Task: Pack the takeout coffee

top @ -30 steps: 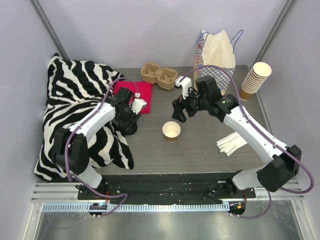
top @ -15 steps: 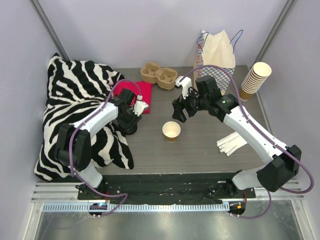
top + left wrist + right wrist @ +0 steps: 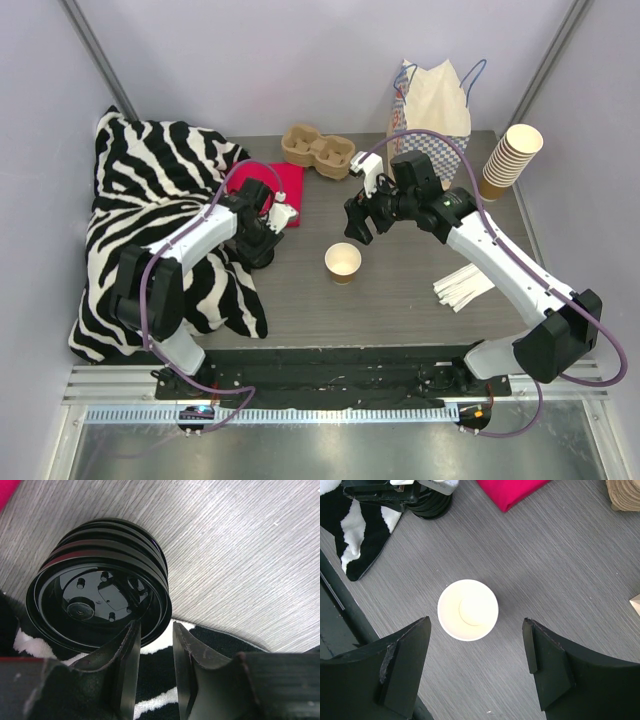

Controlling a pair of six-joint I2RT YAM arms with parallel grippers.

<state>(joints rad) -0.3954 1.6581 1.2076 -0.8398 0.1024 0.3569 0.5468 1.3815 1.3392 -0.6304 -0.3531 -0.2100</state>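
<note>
No lidded takeout coffee is in view. A lidless tan paper cup [image 3: 343, 262] stands upright mid-table, its pale inside showing [image 3: 468, 610]. My right gripper [image 3: 358, 222] hovers above it, open wide [image 3: 476, 624], with nothing between the fingers. A stack of black lids [image 3: 262, 258] sits at the edge of the zebra cloth [image 3: 160, 200]. My left gripper [image 3: 262, 240] is right over that stack [image 3: 100, 590]. Its jaws stand narrowly apart [image 3: 155, 626], the rim of the top lid at the fingertips and cloth showing in the gap.
A paper bag [image 3: 432, 105] stands at the back right, beside a tall stack of lidless cups [image 3: 510, 158]. A cardboard cup carrier [image 3: 318, 150] lies at the back, a red cloth [image 3: 285, 185] near it. White paper strips [image 3: 462, 288] lie at the right.
The left gripper's jaws have drawn closer together over the lid stack, and its wrist has shifted slightly. The right arm and the cup have not moved.
</note>
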